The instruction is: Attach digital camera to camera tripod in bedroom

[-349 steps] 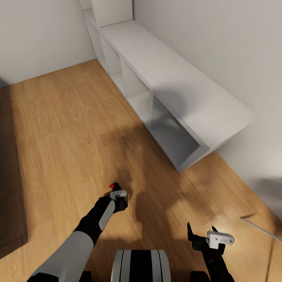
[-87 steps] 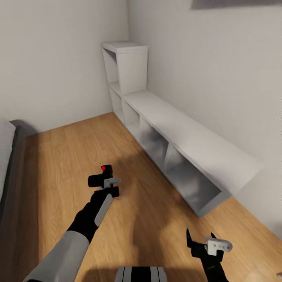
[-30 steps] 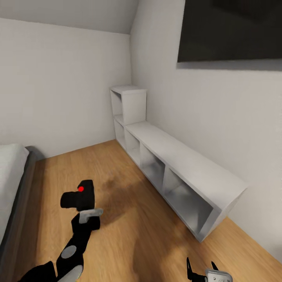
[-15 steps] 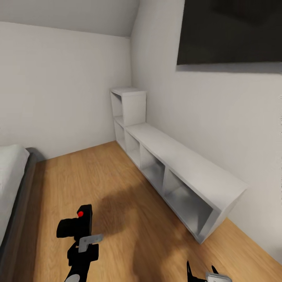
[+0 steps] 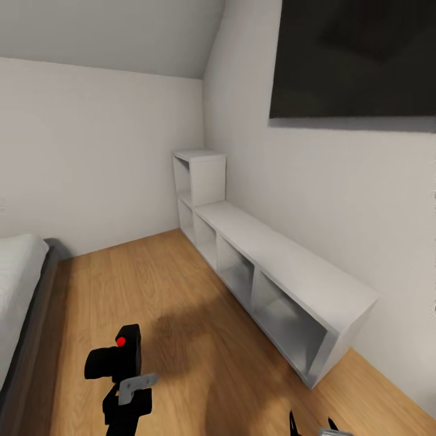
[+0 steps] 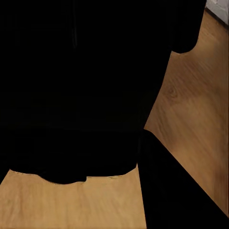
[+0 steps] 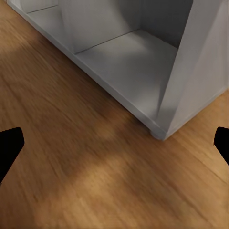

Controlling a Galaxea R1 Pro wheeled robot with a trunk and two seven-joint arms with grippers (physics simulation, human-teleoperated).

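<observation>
The black digital camera (image 5: 115, 359) with its red round button on top is held up at the lower left of the head view, with my left gripper (image 5: 126, 387) shut on it from below. In the left wrist view the camera's dark body (image 6: 81, 86) blocks most of the picture. My right gripper (image 5: 312, 424) pokes up at the bottom edge of the head view, its two black fingertips (image 7: 9, 145) spread wide apart and empty over the wood floor. The camera tripod is out of view.
Low white cube shelving (image 5: 284, 284) runs along the right wall, ending in a taller cube (image 5: 200, 175) at the corner. A black wall TV (image 5: 357, 57) hangs above it. The grey-framed white bed (image 5: 21, 297) lies at the left. Light wood floor (image 5: 181, 303) stretches between them.
The head view has tilted upward, bringing more of the TV and the sloped ceiling into view. The camera in my left gripper and my right gripper sit lower in the picture.
</observation>
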